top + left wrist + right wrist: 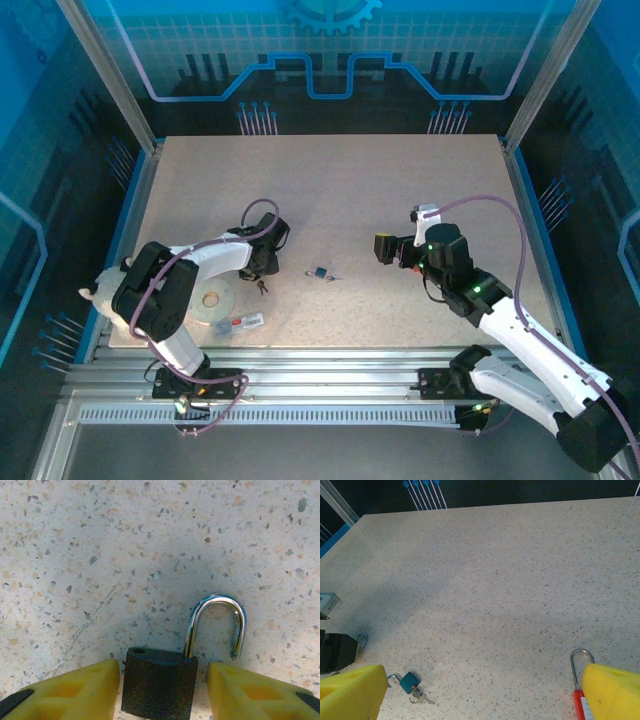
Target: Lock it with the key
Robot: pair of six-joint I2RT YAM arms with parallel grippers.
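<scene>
A black padlock [159,685] with its steel shackle [216,625] swung open lies on the speckled table. My left gripper [162,680] straddles its body, open, with a thin gap at each yellow finger. In the top view that gripper [262,262] is low at centre-left. A small blue padlock [410,681] with keys [421,697] hanging from it lies mid-table, also visible from above [320,272]. My right gripper [385,248] hovers wide open to the right of it, with nothing between its fingers [355,690].
A red padlock [579,702] with an open shackle lies beside my right finger. A silver disc [213,300] and a small clear tag [246,321] sit near the front left edge. The table's back half is bare speckled surface [330,180].
</scene>
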